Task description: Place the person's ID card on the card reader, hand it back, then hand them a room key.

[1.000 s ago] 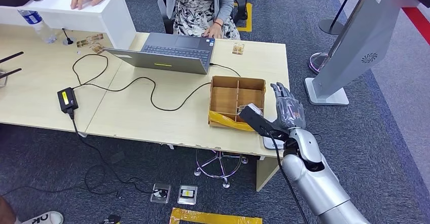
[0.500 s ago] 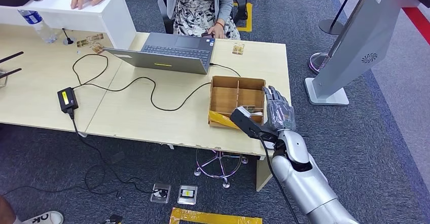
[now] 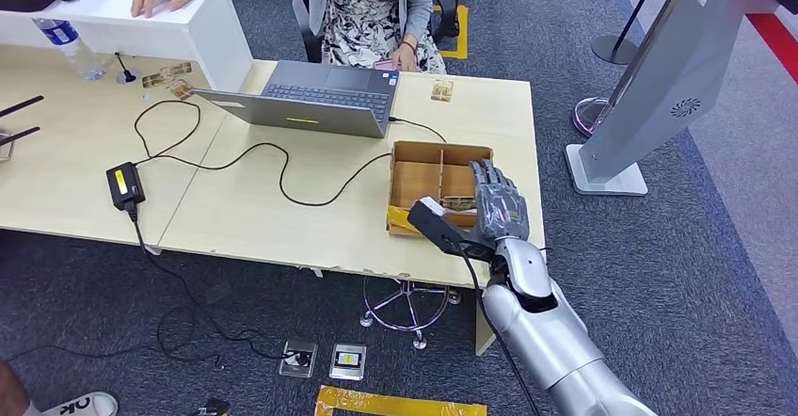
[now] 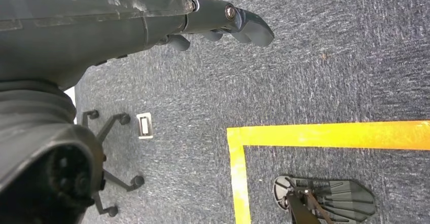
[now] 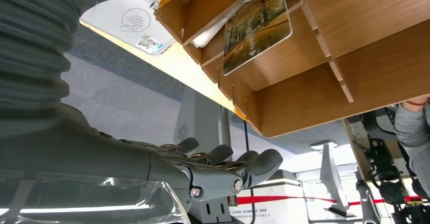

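**Right hand over the wooden box**

The right hand [image 3: 497, 201] is up over the right side of the wooden box [image 3: 419, 179] on the desk [image 3: 282, 218]. Its fingers are spread a little and it holds nothing. In the right wrist view the fingers [image 5: 228, 168] are straight and apart, with the box [image 5: 324, 77] close by.

The box has little walls that split it into parts. A card with a yellow tree picture [image 5: 256, 26] leans in 1 part. White cards [image 5: 223, 24] lie in the part next to it. Whether the tree card is the ID card or a room key cannot be told.

A flat white card reader [image 5: 127, 19] lies on the desk just beside the box.

The left hand [image 4: 223, 24] hangs over the blue carpet [image 4: 314, 72]. Its fingers are curled a little and hold nothing.

A person [image 3: 376, 11] sits behind the desk. A grey laptop [image 3: 311, 96] is in front of the person. A black cable [image 3: 226, 157] runs across the desk.
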Controlling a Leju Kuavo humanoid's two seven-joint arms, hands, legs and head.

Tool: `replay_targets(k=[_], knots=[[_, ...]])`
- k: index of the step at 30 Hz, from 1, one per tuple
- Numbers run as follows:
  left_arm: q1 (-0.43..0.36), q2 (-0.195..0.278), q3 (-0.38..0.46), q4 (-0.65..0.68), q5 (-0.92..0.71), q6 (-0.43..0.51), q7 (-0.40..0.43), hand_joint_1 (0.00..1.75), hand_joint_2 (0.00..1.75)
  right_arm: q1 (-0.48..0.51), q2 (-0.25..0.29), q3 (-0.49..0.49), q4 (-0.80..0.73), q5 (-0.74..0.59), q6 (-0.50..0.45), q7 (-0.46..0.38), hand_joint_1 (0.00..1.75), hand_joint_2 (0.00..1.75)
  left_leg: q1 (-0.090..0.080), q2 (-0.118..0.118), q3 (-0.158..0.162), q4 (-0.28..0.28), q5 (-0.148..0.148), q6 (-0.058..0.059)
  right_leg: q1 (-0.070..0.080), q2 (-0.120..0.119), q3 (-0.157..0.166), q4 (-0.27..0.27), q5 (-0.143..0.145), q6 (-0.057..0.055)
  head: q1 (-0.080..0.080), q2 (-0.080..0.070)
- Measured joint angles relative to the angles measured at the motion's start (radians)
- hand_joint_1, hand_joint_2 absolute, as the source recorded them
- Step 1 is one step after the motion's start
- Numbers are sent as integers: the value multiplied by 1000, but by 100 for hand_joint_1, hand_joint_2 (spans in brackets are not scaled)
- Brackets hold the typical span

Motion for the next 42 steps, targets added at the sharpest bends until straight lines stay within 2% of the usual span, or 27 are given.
replay_targets(k=[31, 42], knots=[[-34, -3, -29, 0, -19, -16, 8, 0, 0, -52, 71, 1, 151, 72, -18, -12, 0, 175, 0, 0, 0, 0, 0, 0, 0, 0, 0, 0, 0, 0, 0, 0], [-35, -6, -29, 0, -14, -16, 9, 0, 0, -57, 77, 0, 194, 88, -21, -16, 0, 175, 0, 0, 0, 0, 0, 0, 0, 0, 0, 0, 0, 0, 0, 0]])
